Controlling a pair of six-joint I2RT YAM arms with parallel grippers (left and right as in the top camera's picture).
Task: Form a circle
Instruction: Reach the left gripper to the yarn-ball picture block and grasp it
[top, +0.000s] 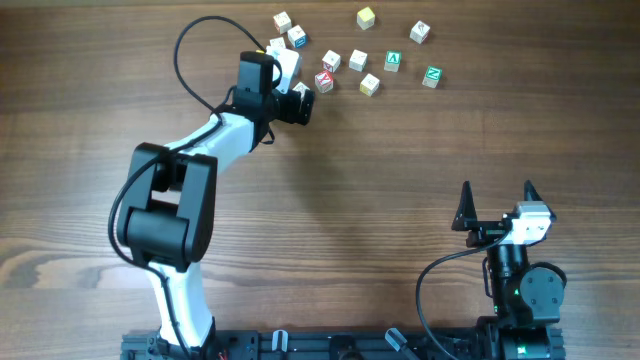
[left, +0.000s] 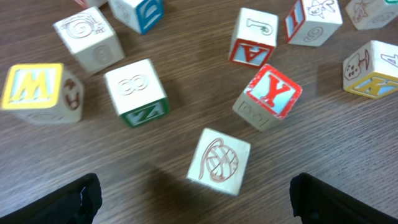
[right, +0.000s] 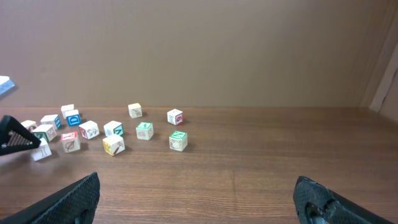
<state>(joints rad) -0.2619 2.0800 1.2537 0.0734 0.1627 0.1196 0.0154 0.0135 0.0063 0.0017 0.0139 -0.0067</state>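
Letter cubes (top: 358, 60): scattered upper centre, no ring | left gripper (left: 194, 186): wide, empty, cubes just ahead, nearer arm | right gripper (top: 497, 200): wide, empty, lower right

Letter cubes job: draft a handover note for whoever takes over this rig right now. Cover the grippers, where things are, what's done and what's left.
Left gripper: open, empty, low over the left end of the letter cubes, with a plain scribbled cube just ahead of it.
Right gripper: open, empty, at the near right, far from the cubes.
Cubes: loosely scattered along the far side of the table. The red Y cube and green Z cube are near the left gripper.
Done: no ring formed.
Left: gather cubes into a tight circle.
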